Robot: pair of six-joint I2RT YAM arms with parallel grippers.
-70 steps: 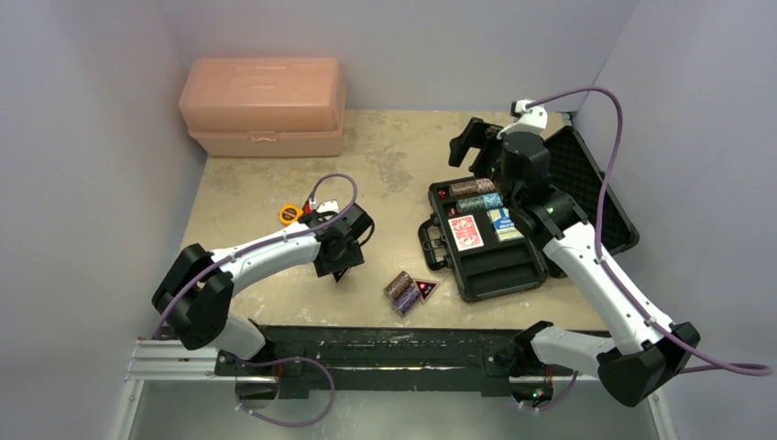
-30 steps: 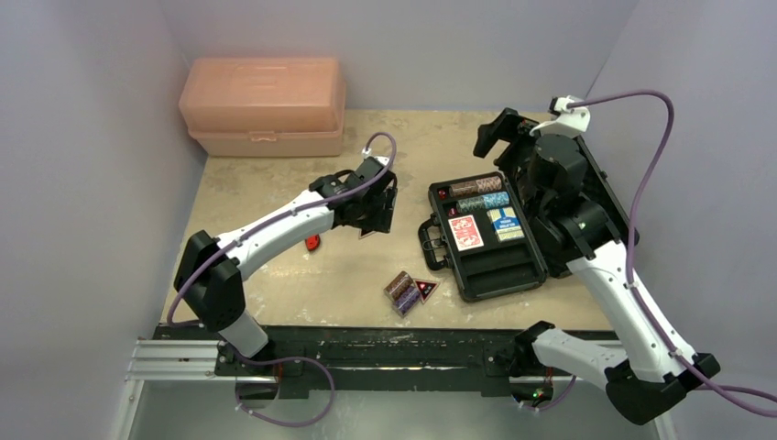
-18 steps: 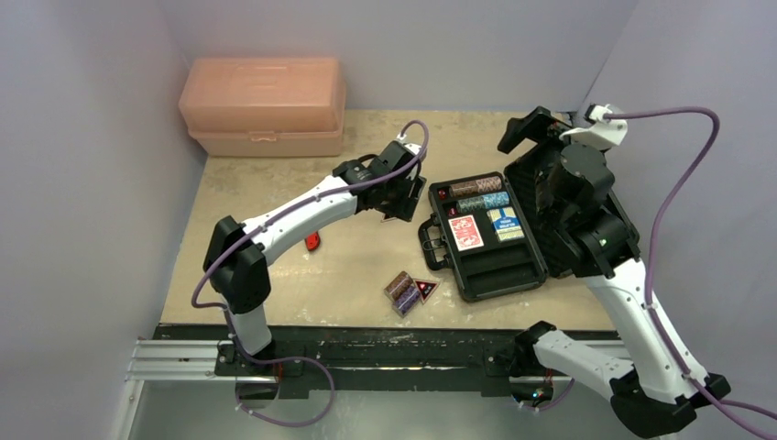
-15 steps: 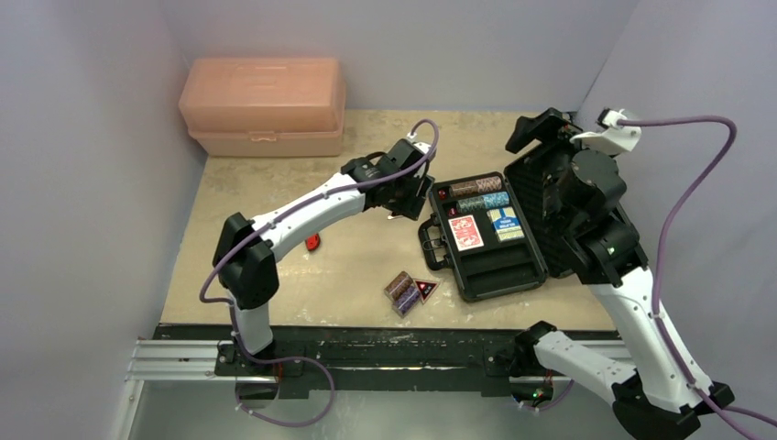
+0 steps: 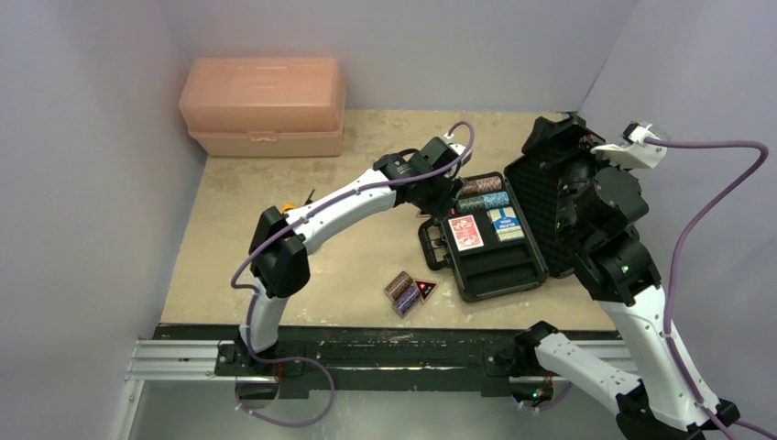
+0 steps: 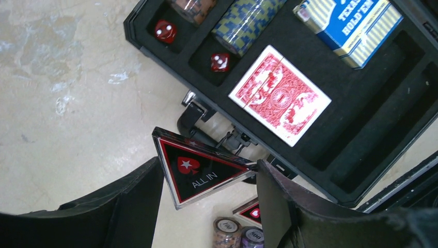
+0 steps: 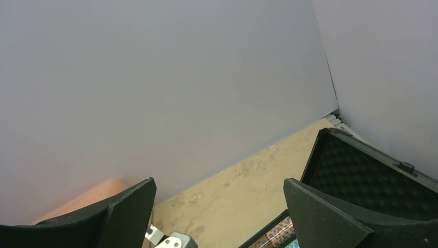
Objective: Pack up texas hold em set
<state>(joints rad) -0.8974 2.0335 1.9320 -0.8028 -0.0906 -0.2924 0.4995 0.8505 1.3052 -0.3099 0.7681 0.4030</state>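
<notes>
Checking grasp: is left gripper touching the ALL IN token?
Touching. Left wrist view: the ALL IN token spans the left gripper, its corners meeting both jaws.

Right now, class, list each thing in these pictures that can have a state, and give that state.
Black case: open, lid raised.
Peach box: shut.
Left gripper: closed on the ALL IN token.
Right gripper: open, empty.
Loose chip stacks: outside the case, unpacked.
Red deck: packed in the case.

Plain grey-lilac walls (image 5: 412, 46) close me in on three sides. My bench (image 5: 229, 183) is mottled beige, paler in patches, with a black rail (image 5: 385, 344) along its near edge.
</notes>
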